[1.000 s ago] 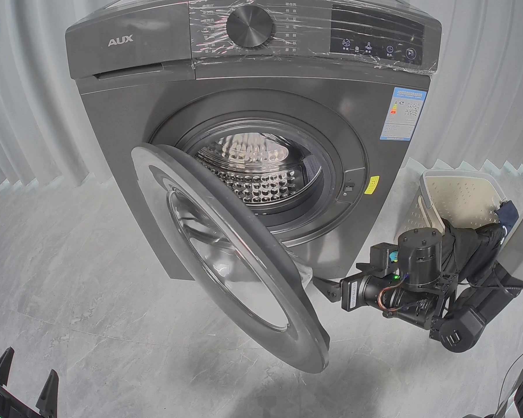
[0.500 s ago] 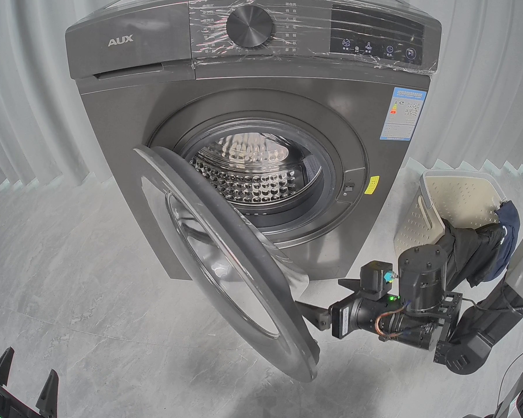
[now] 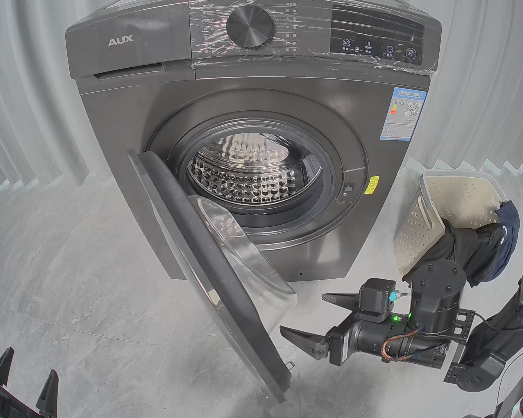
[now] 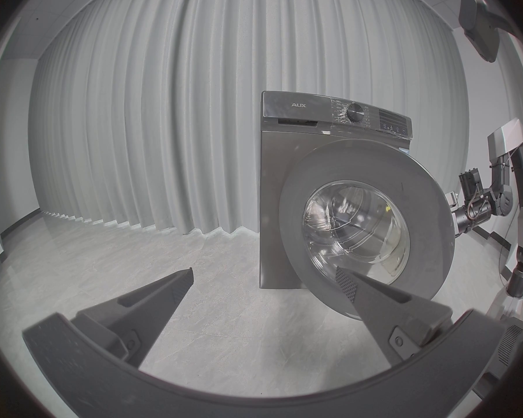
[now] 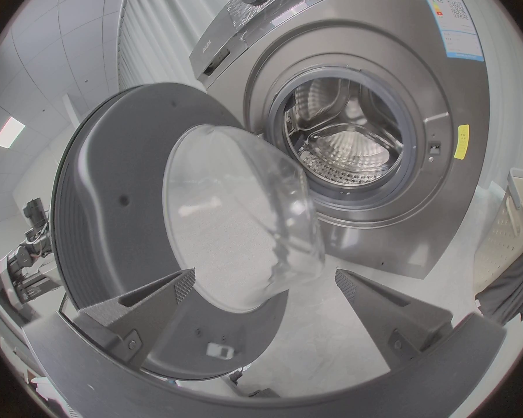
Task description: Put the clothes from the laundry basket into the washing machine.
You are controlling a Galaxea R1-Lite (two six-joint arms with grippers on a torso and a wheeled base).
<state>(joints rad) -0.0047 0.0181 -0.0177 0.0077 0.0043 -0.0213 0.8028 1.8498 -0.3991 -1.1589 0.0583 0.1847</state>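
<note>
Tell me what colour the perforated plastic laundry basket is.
The laundry basket is cream-white, best seen in the head view.

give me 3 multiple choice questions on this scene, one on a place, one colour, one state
1. Where is the basket? A) right of the washer B) on top of it C) behind it
2. What colour is the washer? A) white B) grey C) red
3. How is the door? A) shut B) open C) taken off

Answers: 1 A, it stands at the washer's right; 2 B, its body is grey; 3 B, it hangs out from the front, the drum showing.
</note>
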